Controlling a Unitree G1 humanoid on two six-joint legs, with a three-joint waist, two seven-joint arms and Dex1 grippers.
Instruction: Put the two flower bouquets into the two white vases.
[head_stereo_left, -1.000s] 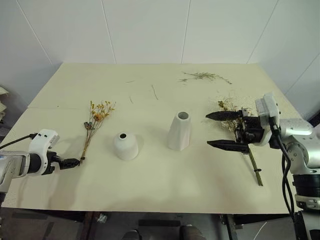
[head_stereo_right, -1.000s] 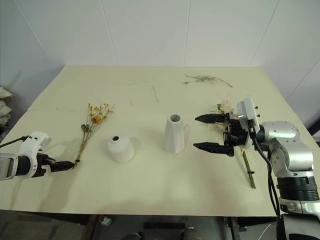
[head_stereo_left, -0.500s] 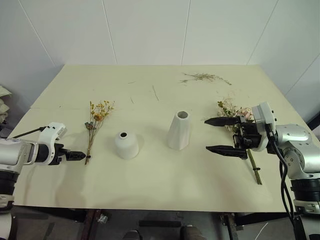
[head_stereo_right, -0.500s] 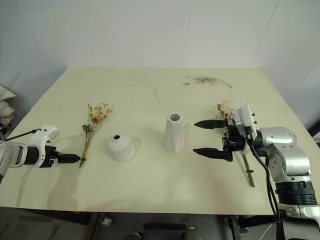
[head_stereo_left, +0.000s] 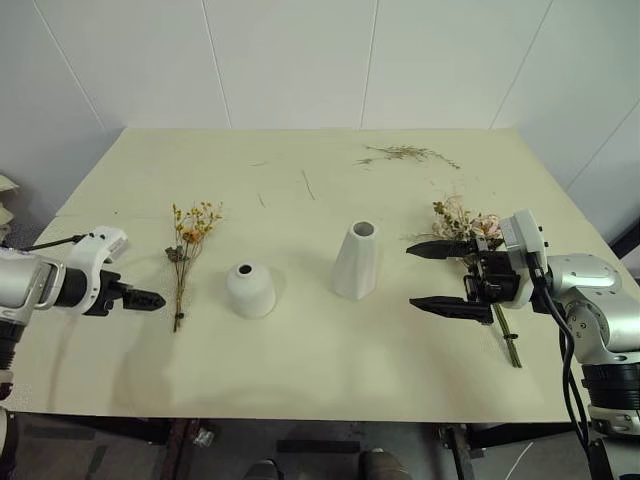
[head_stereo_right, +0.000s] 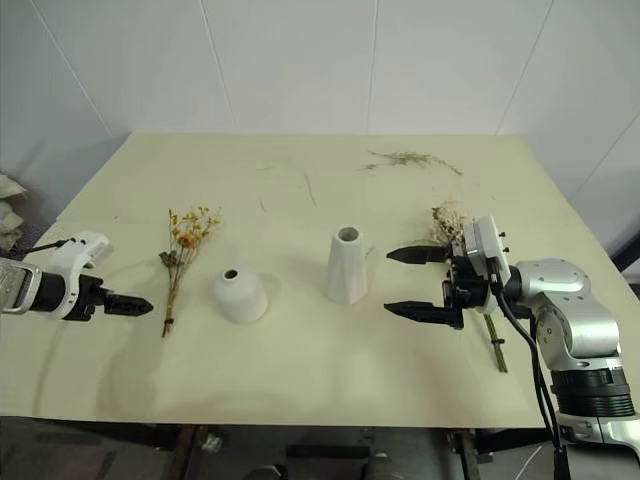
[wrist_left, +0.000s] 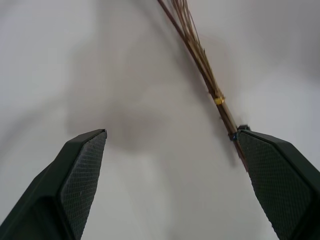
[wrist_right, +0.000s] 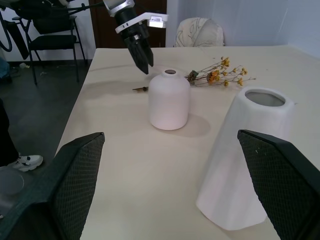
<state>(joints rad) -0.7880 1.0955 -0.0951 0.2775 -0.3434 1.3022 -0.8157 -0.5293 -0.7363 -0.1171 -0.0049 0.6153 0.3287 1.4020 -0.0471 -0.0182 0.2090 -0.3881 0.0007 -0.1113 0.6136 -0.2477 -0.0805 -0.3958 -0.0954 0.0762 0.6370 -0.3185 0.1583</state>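
Observation:
The slim yellow-orange bouquet (head_stereo_left: 190, 238) lies on the left of the table, stems toward me. My left gripper (head_stereo_left: 150, 299) hovers open just left of the stem end (wrist_left: 200, 55), with nothing between its fingers. The short dome vase (head_stereo_left: 250, 290) and the taller cone vase (head_stereo_left: 357, 260) stand upright mid-table. On the right lies the cream-pink bouquet (head_stereo_left: 465, 218). My right gripper (head_stereo_left: 412, 274) is above its stems, open and empty, pointing left at the cone vase (wrist_right: 247, 160). The right wrist view also shows the dome vase (wrist_right: 169, 100) and the left gripper (wrist_right: 142, 55).
A loose thin dried sprig (head_stereo_left: 410, 153) lies at the far right of the table (head_stereo_left: 320, 370), with a few small twigs (head_stereo_left: 308, 185) near the far middle. Beyond the table's left edge stands a dark chair (wrist_right: 50, 45).
My left gripper has lifted a little and edged forward, away from the yellow bouquet's stem end, still open. The right gripper has sunk a little. The view itself has shifted slightly.

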